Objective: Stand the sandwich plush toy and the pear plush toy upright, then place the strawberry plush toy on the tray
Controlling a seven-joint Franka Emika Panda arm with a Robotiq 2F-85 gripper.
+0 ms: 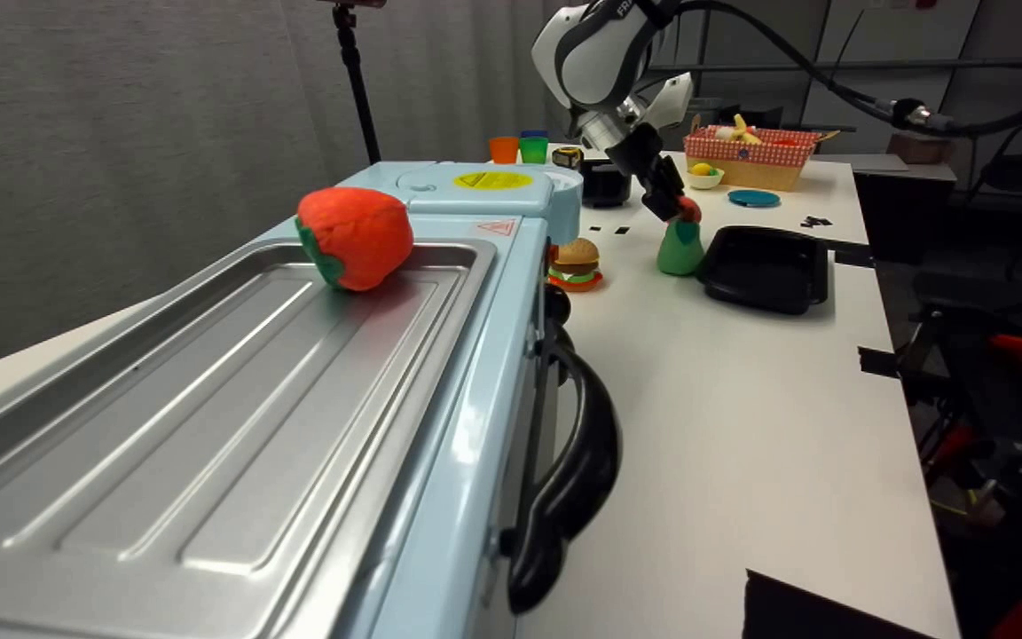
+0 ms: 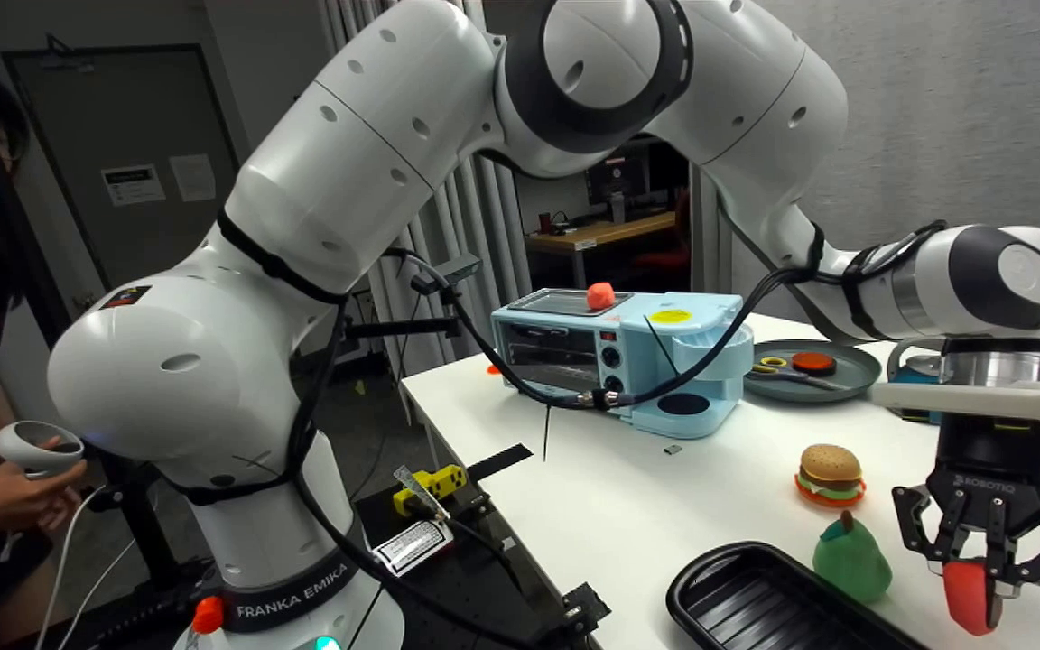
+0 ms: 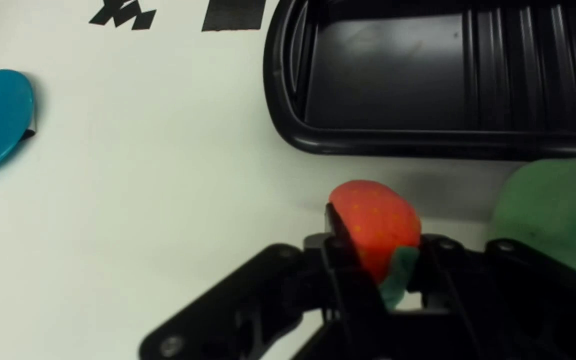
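My gripper (image 3: 382, 234) pinches the red strawberry (image 3: 375, 216) near the green pear (image 2: 852, 561), which stands upright as asked. Just beyond lies the black tray (image 3: 388, 75), presumably where the strawberry goes; farther off, the sandwich (image 2: 830, 471) sits upright.

In both exterior views, we see a white bench (image 1: 742, 426), brightly lit, against a dim background; the door (image 2: 145, 244) is deep gray. Light falls from above: the arm (image 2: 366, 135) is paler on its upper faces than beneath. We note pale streaks on the silver metal surface (image 1: 236, 417), a reddish reflection below the red-orange object (image 1: 356, 235), and glints on the black handle (image 1: 595, 453) in an exterior view. In the wrist view, a milky sheen marks the tray (image 3: 388, 75), a soft shadow lies beside the pear plush toy (image 3: 558, 215), and the tool (image 3: 383, 237) is dark and out of focus.
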